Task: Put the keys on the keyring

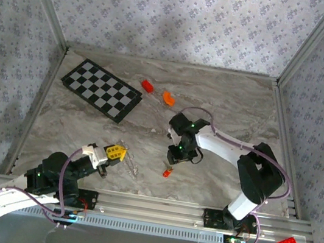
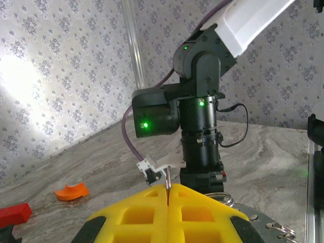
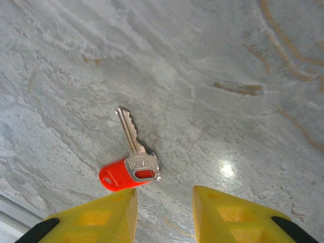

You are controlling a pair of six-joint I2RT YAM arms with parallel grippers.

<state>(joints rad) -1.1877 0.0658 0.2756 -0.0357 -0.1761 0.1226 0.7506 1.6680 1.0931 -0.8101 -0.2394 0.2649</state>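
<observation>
The right claw (image 3: 164, 193) hovers with its yellow fingers partly open and empty over a red-headed key (image 3: 136, 164), which lies flat on the marbled table (image 1: 245, 104) close to the near edge, about midway along it. Toward the near-left corner, the left claw (image 2: 167, 195) is pinched tight on the keyring (image 2: 276, 229), silvery loops trailing beside its tips.

red key (image 1: 168, 172) on table (image 1: 239, 103), checkered board (image 1: 101, 89) behind

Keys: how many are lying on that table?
1. The key lies flat on the table, just before the open right jaws; others may be hidden.
</observation>
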